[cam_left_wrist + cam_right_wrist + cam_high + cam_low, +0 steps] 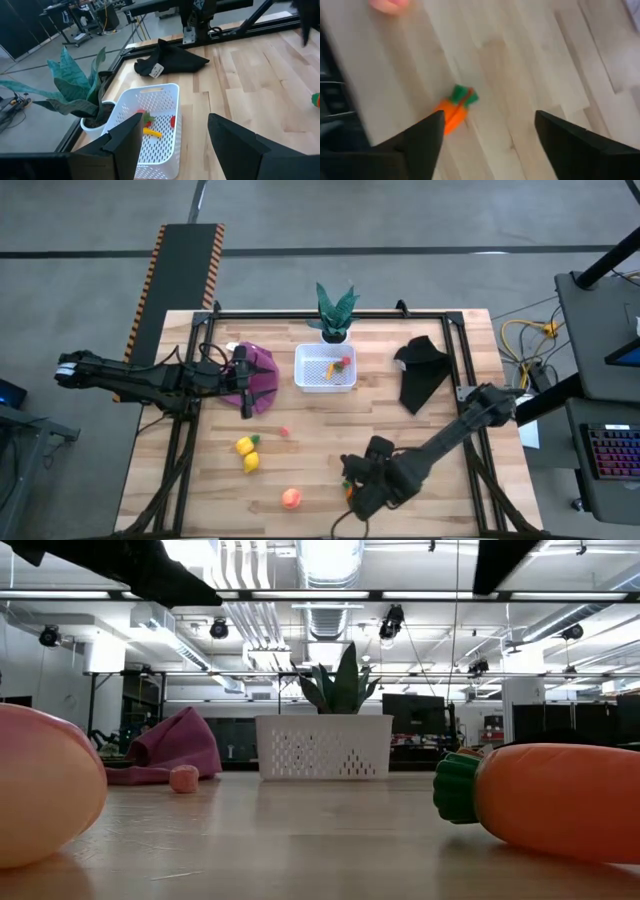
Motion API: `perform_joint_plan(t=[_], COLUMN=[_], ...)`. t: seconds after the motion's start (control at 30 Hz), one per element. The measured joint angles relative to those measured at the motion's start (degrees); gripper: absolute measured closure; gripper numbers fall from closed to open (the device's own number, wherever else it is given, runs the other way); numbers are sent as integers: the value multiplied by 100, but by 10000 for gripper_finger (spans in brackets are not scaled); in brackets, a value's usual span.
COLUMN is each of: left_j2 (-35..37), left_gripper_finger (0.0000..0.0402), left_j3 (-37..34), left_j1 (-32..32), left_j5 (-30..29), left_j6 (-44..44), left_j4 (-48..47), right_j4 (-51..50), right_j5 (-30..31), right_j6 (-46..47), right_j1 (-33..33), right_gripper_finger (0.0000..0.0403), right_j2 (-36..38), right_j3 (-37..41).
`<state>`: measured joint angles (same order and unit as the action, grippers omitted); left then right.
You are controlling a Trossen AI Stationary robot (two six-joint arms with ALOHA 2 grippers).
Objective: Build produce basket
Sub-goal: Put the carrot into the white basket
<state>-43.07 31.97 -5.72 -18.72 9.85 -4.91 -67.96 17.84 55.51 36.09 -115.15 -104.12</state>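
The white mesh basket (325,367) stands on the table at mid-far, with a small yellow piece, a red piece and a green piece inside (150,131). Two yellow fruits (247,453), a tiny red berry (285,431) and the peach-pink fruit (291,498) lie on the wood. The orange carrot (452,107) with its green top lies near the table's near edge. My right gripper (489,117) hovers open just above it, its fingers apart from it. My left gripper (174,120) is open over the purple cloth (258,365), left of the basket.
A green potted plant (335,310) stands just behind the basket. A black cloth (422,370) lies to the basket's right. A black frame rail runs along the table's far and side edges. Bare wood lies between the basket and the near fruits.
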Motion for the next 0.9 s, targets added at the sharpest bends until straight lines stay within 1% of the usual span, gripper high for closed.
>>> perform_joint_plan(t=[0.13, 0.23, 0.33, 0.5, 0.6, 0.73, 0.9], left_j2=[0, 2, 2, -9, -2, -2, -2], left_gripper_finger=[192, 192, 192, 192, 192, 192, 192], left_j3=[1, 0, 0, 0, 0, 0, 0], left_j1=[1, 1, 1, 1, 1, 1, 1], left_j5=[0, 2, 2, 2, 2, 2, 2], left_j6=[109, 109, 105, 102, 102, 99, 100], left_j4=[3, -2, 1, -30, 5, 3, 3], right_j4=[-77, -57, -59, -36, -22, 50, 704], right_j5=[-268, -307, -227, 130, 161, 88, 66], right_j6=[316, 396, 395, 308, 341, 668, 1172], right_j1=[-115, -132, -203, -285, -287, -269, -209], right_gripper_finger=[58, 47, 45, 45, 44, 44, 44], right_j2=[-254, -308, -203, -21, -5, -5, -7], right_j3=[-69, -63, -62, -62, -60, -53, 126])
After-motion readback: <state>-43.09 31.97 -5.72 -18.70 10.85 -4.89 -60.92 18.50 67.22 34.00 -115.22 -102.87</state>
